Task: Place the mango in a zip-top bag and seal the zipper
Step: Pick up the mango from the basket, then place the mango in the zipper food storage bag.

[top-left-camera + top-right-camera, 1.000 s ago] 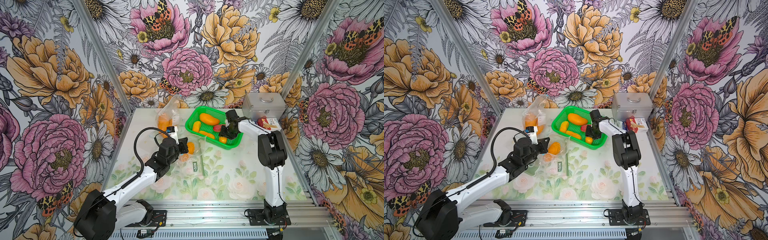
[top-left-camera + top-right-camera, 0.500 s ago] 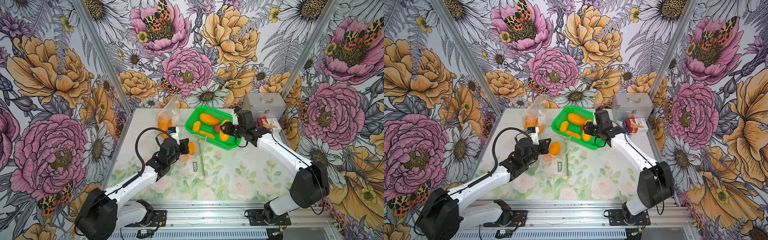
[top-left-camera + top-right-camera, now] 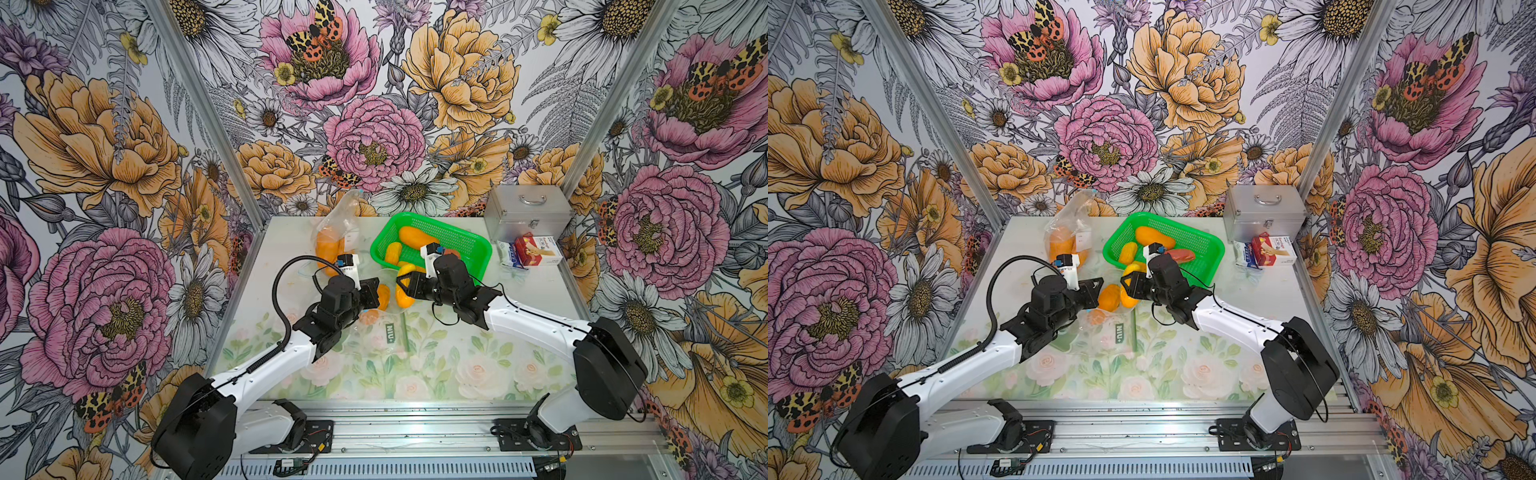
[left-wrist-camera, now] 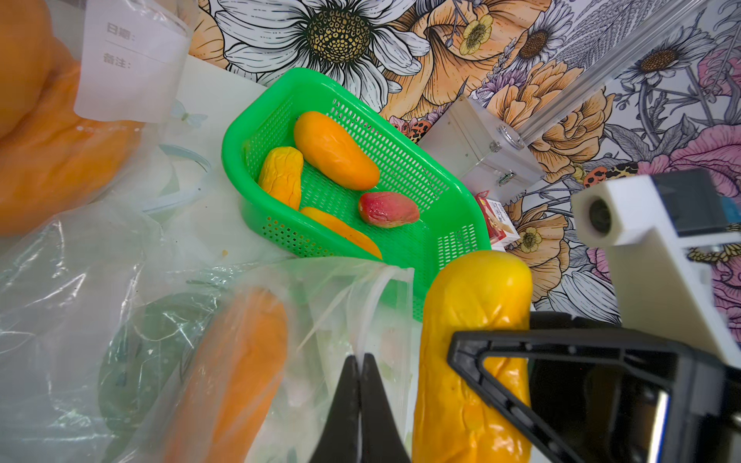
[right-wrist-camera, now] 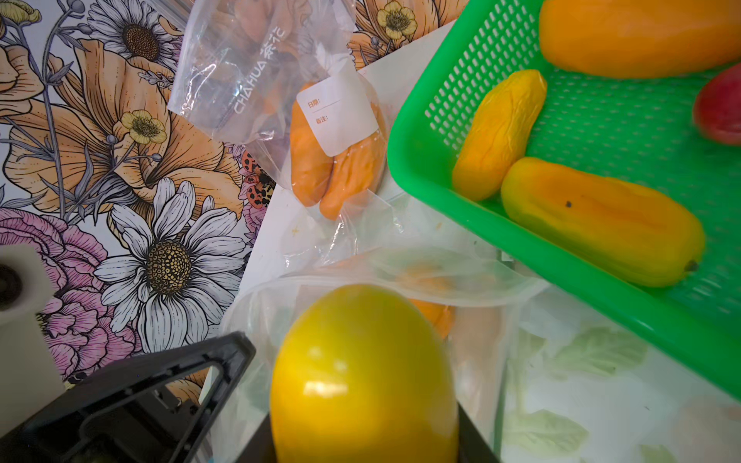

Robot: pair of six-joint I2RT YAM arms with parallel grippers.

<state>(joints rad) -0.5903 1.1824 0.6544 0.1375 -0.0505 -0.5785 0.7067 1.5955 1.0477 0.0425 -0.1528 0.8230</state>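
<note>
Mango, clamped in the right gripper, sits at the zip-top bag mouth pinched by the left gripper.

So the whole cell is wrapped in loud floral wallpaper: big pink peonies, orange blooms, white daisies and spotted moths on a pale ground. It's on the back wall, the left wall and the right wall. Bare aluminium posts run up both back corners where the panels meet. The bench has its own softer print, pale roses and green leaves on white, seen in both top views. A ribbed aluminium rail runs along its front edge. Light is bright and even.
</note>
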